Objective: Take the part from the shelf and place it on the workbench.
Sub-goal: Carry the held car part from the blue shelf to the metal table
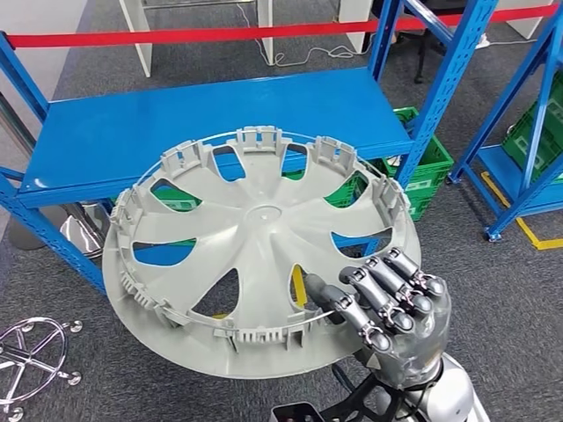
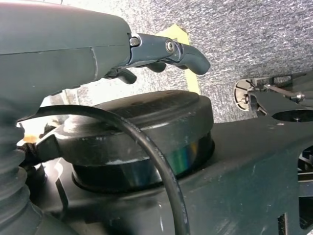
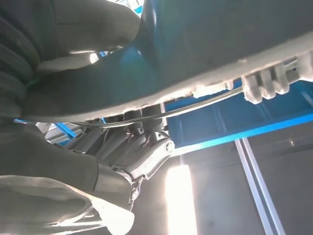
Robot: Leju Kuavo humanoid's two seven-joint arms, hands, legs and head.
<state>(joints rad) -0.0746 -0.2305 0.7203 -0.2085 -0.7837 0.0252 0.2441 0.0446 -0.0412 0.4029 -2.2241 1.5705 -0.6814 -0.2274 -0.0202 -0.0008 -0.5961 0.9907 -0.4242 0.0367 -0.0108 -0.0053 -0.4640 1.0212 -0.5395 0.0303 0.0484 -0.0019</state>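
The part is a large grey plastic wheel cover point(image 1: 259, 237) with spoke cut-outs and clips around its rim, its inner side facing me. It hangs tilted in the air in front of the blue shelf board point(image 1: 199, 123), clear of it. My right hand point(image 1: 391, 303) grips its near right rim, fingers curled over the top edge. In the right wrist view the cover's rim point(image 3: 221, 49) runs close across the hand's fingers point(image 3: 147, 147). My left hand point(image 2: 162, 51) hangs low beside my body over grey carpet, fingers loosely extended and holding nothing.
The blue rack's upright point(image 1: 431, 105) stands just right of the cover, with green crates point(image 1: 428, 180) on the floor behind it. A second blue rack point(image 1: 531, 149) is at far right. A red bar point(image 1: 199, 35) crosses the back. A chrome chair base point(image 1: 33, 360) lies lower left.
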